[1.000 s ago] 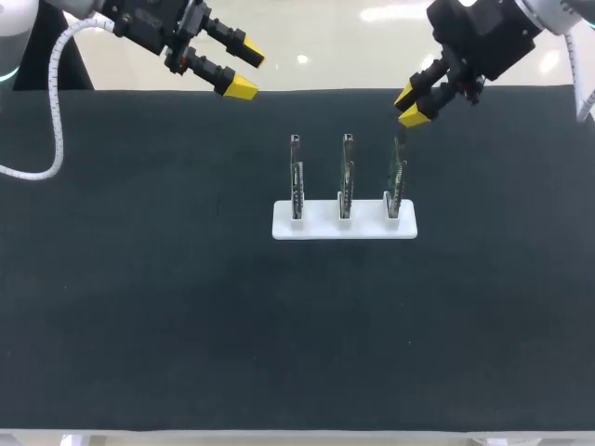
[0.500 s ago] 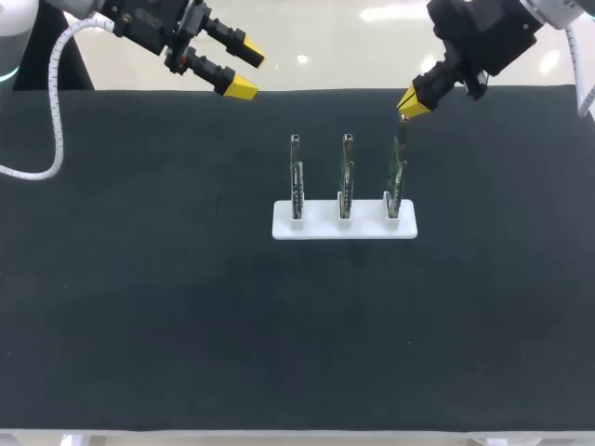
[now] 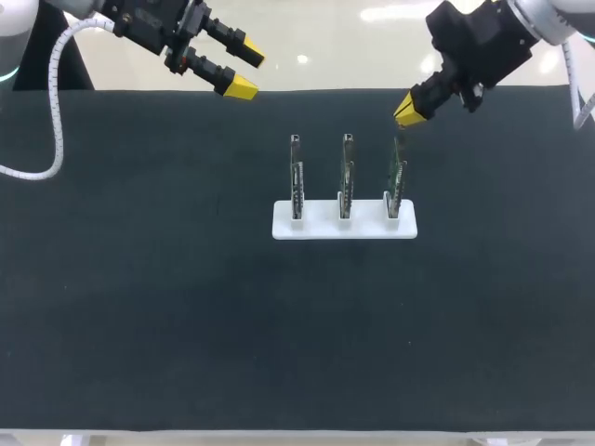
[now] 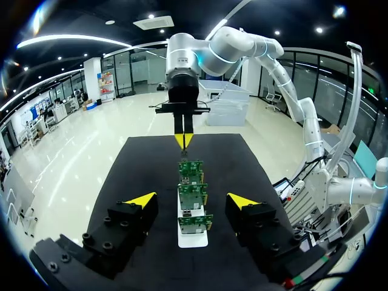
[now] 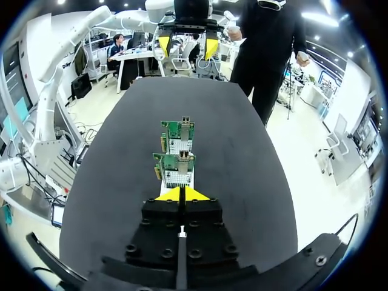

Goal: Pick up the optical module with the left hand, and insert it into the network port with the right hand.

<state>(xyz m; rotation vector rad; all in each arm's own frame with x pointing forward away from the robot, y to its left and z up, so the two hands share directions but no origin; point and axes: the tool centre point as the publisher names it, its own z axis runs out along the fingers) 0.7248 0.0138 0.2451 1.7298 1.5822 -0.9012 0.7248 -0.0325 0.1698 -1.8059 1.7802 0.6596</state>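
Observation:
Three green network cards stand upright in a white holder (image 3: pixel 316 227) mid-table: left card (image 3: pixel 296 177), middle card (image 3: pixel 346 175), right card (image 3: pixel 397 172). My right gripper (image 3: pixel 409 110) hangs just above and behind the right card's top edge, its yellow tips pressed together with nothing visible between them. In the right wrist view the shut tips (image 5: pixel 182 194) cover the nearest card, and two cards (image 5: pixel 174 170) show ahead. My left gripper (image 3: pixel 247 74) is open over the table's far left edge, away from the cards. In the left wrist view its fingers (image 4: pixel 140 199) frame the card row (image 4: pixel 192 196). I see no separate optical module.
The black mat (image 3: pixel 139 307) spreads wide on all sides of the holder. A white coiled cable (image 3: pixel 56 111) hangs from my left arm over the table's far left corner.
My right gripper's fingers have closed from a small gap to fully together, staying above the right card. The left arm has not moved.

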